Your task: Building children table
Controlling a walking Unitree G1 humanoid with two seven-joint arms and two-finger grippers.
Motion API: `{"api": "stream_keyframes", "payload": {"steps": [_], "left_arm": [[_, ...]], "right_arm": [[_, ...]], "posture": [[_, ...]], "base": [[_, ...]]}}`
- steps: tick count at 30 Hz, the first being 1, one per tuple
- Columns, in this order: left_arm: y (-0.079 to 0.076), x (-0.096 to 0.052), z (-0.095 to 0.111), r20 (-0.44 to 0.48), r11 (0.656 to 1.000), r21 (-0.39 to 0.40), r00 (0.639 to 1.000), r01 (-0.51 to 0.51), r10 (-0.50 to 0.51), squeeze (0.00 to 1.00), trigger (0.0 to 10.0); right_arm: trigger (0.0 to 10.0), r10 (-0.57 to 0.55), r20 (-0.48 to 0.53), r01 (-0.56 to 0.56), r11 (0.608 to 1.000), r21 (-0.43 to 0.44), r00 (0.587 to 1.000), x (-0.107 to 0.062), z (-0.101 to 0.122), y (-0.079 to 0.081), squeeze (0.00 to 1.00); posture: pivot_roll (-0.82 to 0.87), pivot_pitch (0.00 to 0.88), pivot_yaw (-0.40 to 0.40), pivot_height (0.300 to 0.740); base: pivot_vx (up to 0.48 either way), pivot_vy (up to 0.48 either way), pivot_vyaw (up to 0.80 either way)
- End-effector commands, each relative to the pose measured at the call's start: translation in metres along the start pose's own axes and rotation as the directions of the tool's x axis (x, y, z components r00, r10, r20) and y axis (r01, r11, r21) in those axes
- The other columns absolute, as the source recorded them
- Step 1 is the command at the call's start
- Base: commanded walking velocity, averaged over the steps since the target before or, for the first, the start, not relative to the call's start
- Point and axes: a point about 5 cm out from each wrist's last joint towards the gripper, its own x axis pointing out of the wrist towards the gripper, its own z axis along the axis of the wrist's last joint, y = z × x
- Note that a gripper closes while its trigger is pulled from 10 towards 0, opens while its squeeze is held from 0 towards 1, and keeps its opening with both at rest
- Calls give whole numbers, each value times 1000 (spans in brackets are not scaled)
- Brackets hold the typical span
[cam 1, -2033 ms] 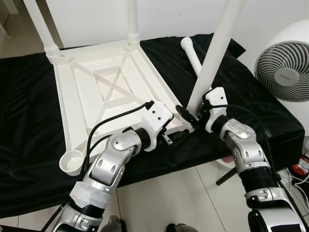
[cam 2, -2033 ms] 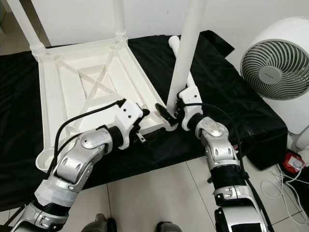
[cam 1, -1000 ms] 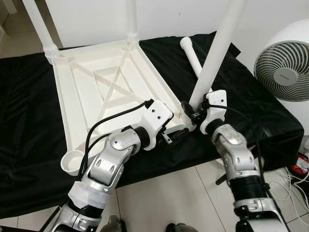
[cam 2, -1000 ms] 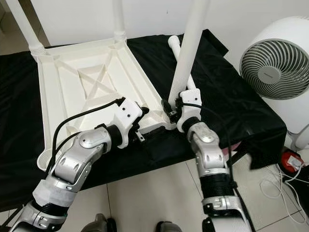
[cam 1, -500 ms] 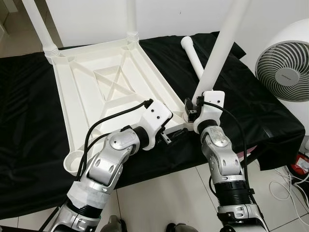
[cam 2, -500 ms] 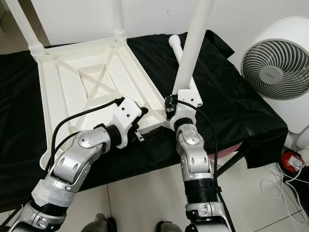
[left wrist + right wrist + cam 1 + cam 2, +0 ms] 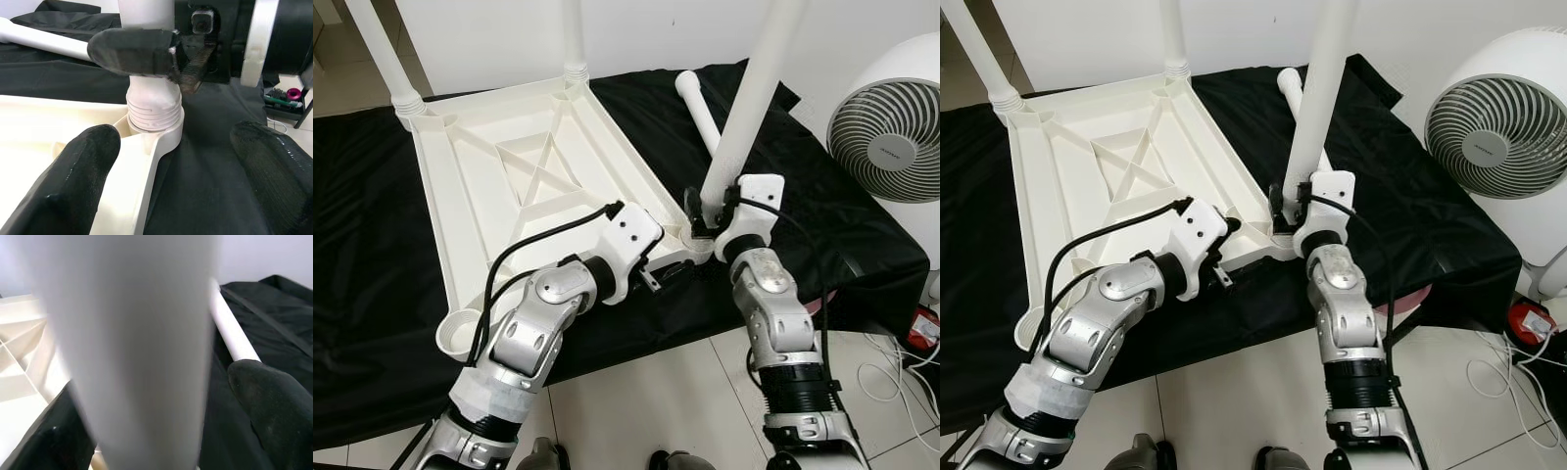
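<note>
Tabletop point(image 7: 524, 186) lies upside down on black-draped surface point(image 7: 362, 255), two far legs already standing in corner sockets.

Right gripper point(image 7: 710, 217) open around base of third leg point(image 7: 754, 93); threaded end sits in near corner socket point(image 7: 161, 134).

Leg stood tilted two seconds back, now tilted about the same; right forearm has swung in under it. Likely screwing-in under way.

Left gripper point(image 7: 171, 161) fingers spread, straddling table's near corner, gripping nothing.

Fourth leg point(image 7: 697, 103) loose on cloth behind. One socket point(image 7: 458, 331) still open.
</note>
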Motion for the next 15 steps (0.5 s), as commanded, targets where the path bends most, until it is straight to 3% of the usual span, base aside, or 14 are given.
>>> {"api": "stream_keyframes", "payload": {"steps": [1,2,7,15], "left_arm": [[-2,1,2,3,1000,6,1000,-16,16,0,10000],[-2,1,3,3,1000,6,1000,-16,16,0,10000],[0,1,4,8,1000,11,1000,-16,16,0,10000],[1,2,5,11,1000,15,1000,-19,18,0,10000]], "right_arm": [[10000,43,-15,-43,999,23,999,1,0,1,596],[10000,89,-21,-89,996,6,996,0,0,-1,0],[10000,278,-83,-286,952,-109,957,1,-8,-17,0],[10000,375,-126,-391,910,-142,918,7,-16,-21,0]], "posture": [[-67,117,20,740],[-67,117,20,740],[-70,111,24,740],[-65,104,22,740]], "base": [[0,0,0],[0,0,0],[0,0,0],[0,0,0]]}}
